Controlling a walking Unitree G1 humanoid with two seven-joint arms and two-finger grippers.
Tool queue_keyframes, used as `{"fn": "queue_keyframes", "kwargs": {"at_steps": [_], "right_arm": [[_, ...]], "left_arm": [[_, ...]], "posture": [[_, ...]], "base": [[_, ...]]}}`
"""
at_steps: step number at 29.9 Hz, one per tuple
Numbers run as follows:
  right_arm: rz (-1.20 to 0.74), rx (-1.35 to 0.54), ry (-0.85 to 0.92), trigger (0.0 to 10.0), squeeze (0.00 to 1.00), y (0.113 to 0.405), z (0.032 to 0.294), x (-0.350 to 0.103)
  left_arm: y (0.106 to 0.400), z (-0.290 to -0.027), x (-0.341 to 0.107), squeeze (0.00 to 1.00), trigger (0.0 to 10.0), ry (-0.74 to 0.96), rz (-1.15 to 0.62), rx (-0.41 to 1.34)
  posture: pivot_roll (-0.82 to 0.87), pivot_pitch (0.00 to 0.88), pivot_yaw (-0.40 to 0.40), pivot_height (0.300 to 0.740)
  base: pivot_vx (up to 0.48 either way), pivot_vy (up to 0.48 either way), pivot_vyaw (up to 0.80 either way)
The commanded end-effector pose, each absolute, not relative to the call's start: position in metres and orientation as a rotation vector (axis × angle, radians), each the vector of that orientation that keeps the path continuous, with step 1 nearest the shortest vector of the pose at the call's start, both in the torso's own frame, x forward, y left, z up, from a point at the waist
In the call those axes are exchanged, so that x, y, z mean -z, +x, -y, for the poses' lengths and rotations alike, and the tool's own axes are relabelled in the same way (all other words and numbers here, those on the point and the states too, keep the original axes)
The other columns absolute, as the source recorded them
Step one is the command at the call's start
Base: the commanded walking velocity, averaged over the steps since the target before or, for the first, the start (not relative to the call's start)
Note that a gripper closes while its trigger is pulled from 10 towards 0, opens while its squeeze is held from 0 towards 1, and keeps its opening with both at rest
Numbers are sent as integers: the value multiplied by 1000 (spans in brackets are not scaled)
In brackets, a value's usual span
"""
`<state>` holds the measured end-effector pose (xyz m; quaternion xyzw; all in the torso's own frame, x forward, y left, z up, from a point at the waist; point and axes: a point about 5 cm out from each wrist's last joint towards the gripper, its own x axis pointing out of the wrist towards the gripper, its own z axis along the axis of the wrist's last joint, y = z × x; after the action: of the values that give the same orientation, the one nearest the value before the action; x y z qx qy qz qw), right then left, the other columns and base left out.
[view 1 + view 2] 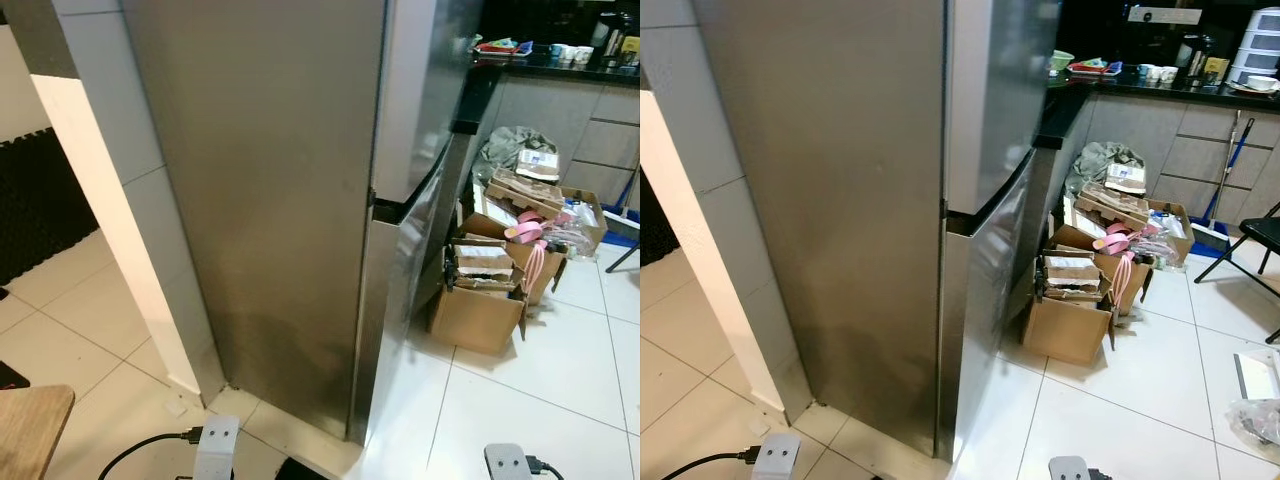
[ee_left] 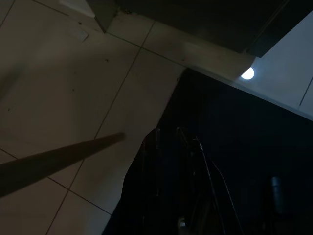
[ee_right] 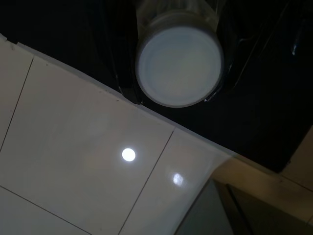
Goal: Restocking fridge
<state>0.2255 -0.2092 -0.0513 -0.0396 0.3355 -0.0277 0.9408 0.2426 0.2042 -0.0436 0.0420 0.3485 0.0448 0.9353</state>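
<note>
A tall stainless-steel fridge [image 1: 270, 200] stands right in front of me, seen from its side corner. Its upper door [image 1: 990, 90] and lower door [image 1: 985, 280] are both closed. Both arms hang low, with the left wrist [image 1: 216, 445] and right wrist [image 1: 508, 462] at the bottom edge of the eye views. In the right wrist view my right gripper [image 3: 178, 73] is shut on a clear container with a round white end [image 3: 179, 66], held over the floor tiles. The left wrist view is very dark, and my left gripper [image 2: 168, 161] is only a dim shape above the tiles.
Open cardboard boxes [image 1: 480, 290] full of clutter sit on the floor to the right of the fridge. Behind them runs a dark kitchen counter [image 1: 560, 65]. A black chair [image 1: 1265, 235] and a broom [image 1: 1225, 180] stand at far right. A wooden table corner [image 1: 30, 420] is at lower left, a white pillar [image 1: 110, 200] beside the fridge.
</note>
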Motion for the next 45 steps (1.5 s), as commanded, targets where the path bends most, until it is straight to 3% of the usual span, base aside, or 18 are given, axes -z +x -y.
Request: {"fn": "queue_keyframes", "kwargs": {"at_steps": [1,8,45], "right_arm": [[-692,53,-90,10000,0,224,211,52],[-691,48,-93,10000,0,226,210,51],[-699,44,-105,10000,0,224,211,52]], "left_arm": [[240,-207,45,0,10000,90,-724,-99],[240,-208,45,0,10000,72,-724,-106],[235,-208,48,0,10000,94,-724,-110]], "posture": [[-42,49,-10,740],[-35,43,-15,740],[-31,66,-22,740]], "base": [[0,0,0],[0,442,0],[0,0,0]]}}
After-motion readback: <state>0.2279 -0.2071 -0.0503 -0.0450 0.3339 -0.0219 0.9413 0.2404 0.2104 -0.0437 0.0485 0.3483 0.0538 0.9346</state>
